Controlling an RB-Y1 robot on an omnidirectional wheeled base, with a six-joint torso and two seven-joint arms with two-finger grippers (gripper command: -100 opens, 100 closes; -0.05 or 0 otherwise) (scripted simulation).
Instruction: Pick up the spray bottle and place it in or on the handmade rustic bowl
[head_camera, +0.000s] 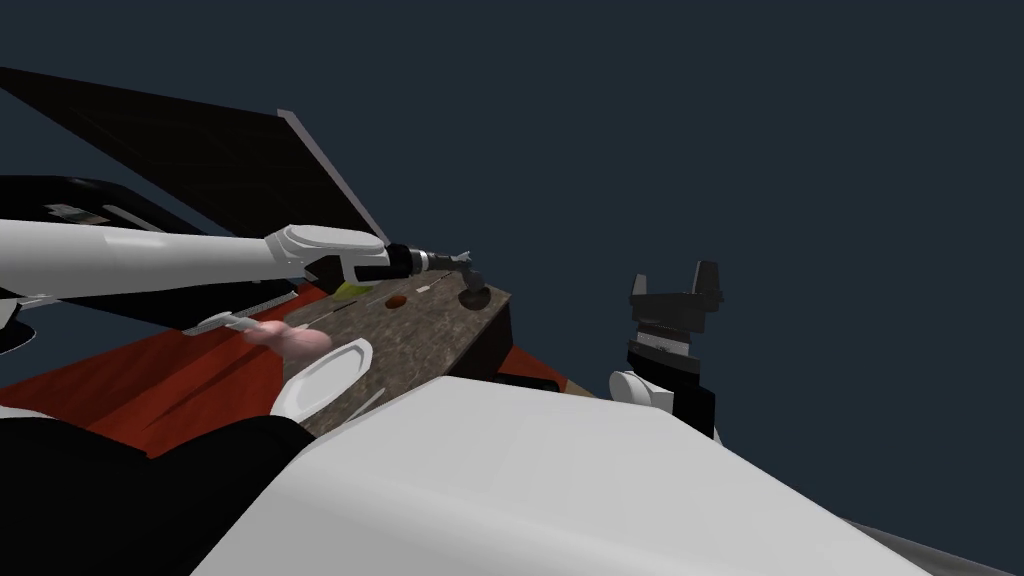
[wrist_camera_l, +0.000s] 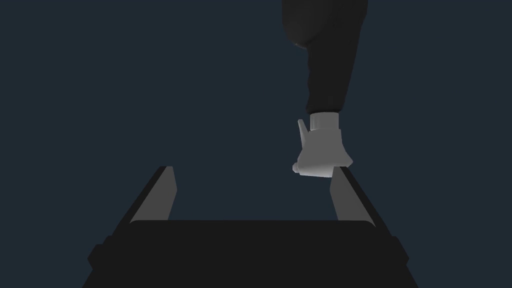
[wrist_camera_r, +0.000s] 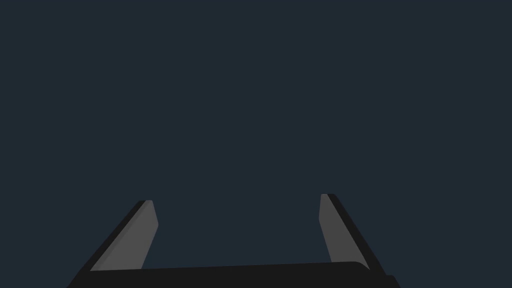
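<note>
**Tabletop, far corner: spray bottle beside the parted left claw**

Surface: mottled brown-grey tabletop above a red floor. A flat dark blue backdrop lies all round, with a black panel behind.

Spray bottle: grey head, dark body, at the tabletop's far corner edge. It sits just beyond one fingertip of the left gripper, whose blades are apart with nothing between them.

Also on top: pink item and a small red-brown round item.

Right gripper: raised beside the table in open space, blades apart.
</note>
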